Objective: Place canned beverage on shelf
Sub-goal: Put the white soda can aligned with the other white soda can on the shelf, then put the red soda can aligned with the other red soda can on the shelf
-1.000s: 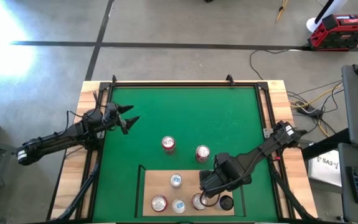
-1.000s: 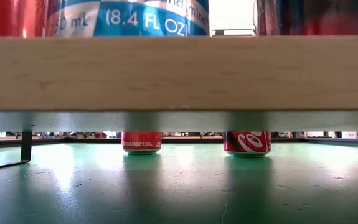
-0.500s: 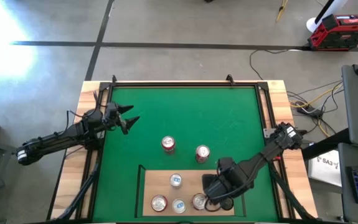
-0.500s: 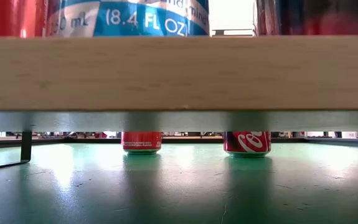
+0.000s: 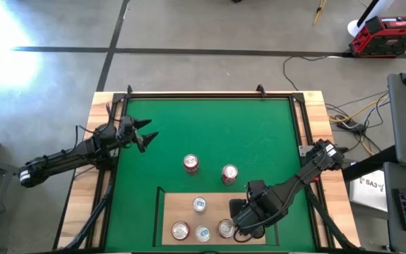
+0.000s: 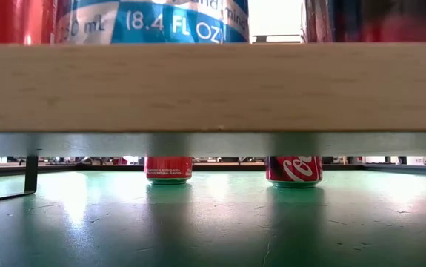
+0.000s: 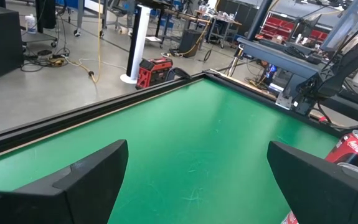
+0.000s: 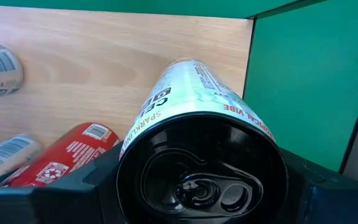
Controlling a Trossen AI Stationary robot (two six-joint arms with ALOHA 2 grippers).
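From above, my right gripper [image 5: 248, 224] has moved toward the front right over the pale wood shelf with the black rail [image 5: 171, 210], now hiding the dark-topped can it is about to grasp. The left gripper [image 5: 146, 136] waits with jaws apart at the mat's left edge. Right wrist: the white-and-green can [image 8: 200, 118] stands on shelf board, so the grasp looks close.

The right end effector [image 5: 243, 224] sits at about five o'clock on the bench, fingers part open around a can [image 8: 197, 112]. The left end effector [image 5: 148, 135] waits at nine o'clock, fingers [image 7: 73, 180] spread wide.
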